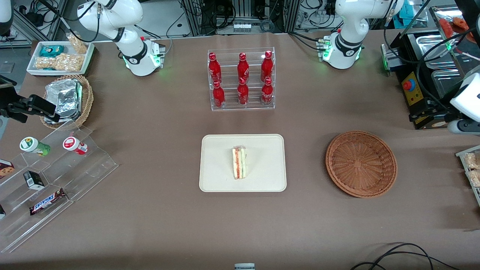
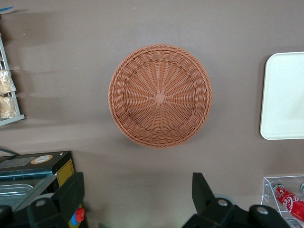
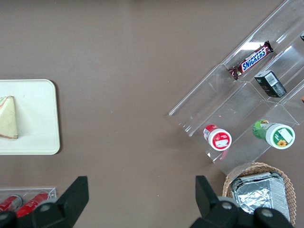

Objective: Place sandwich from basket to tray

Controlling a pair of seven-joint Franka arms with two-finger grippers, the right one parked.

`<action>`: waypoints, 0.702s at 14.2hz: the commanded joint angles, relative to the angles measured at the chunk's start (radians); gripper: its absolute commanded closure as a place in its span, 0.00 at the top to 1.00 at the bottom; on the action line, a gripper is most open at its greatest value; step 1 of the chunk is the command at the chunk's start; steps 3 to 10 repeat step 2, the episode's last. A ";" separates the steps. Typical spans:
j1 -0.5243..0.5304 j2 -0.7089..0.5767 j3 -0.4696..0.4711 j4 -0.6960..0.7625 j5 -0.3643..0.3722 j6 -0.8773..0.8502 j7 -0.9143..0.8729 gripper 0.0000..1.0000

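The sandwich [image 1: 239, 162], a white-bread wedge with red and green layers, lies on the cream tray [image 1: 262, 150] in the middle of the table; it also shows in the right wrist view [image 3: 8, 117]. The reddish-brown basket [image 1: 361, 163] stands empty beside the tray, toward the working arm's end. My left gripper [image 2: 137, 194] hangs high above the table beside the basket [image 2: 160, 96], farther from the front camera than it, open and empty. A corner of the tray [image 2: 285, 95] shows in the left wrist view. The arm's white wrist [image 1: 466, 101] shows at the front view's edge.
A clear rack of red bottles [image 1: 242, 78] stands farther back than the tray. A black box with a red button [image 1: 410, 90] sits near the gripper. A snack rack [image 1: 472, 168] is at the working arm's end. Acrylic steps [image 1: 56, 168], a foil-packet basket [image 1: 67, 99] and a white snack tray [image 1: 60, 56] are at the parked arm's end.
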 commanded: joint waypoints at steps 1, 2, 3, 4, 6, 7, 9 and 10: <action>0.018 0.011 -0.018 0.033 -0.012 -0.029 0.010 1.00; 0.019 0.013 -0.018 0.033 -0.012 -0.029 0.008 1.00; 0.019 0.013 -0.018 0.033 -0.012 -0.029 0.008 1.00; 0.019 0.013 -0.018 0.033 -0.012 -0.029 0.008 1.00; 0.019 0.013 -0.018 0.033 -0.012 -0.029 0.008 1.00; 0.019 0.013 -0.018 0.033 -0.012 -0.029 0.008 1.00; 0.019 0.013 -0.018 0.033 -0.012 -0.029 0.008 1.00; 0.019 0.013 -0.018 0.033 -0.012 -0.029 0.008 1.00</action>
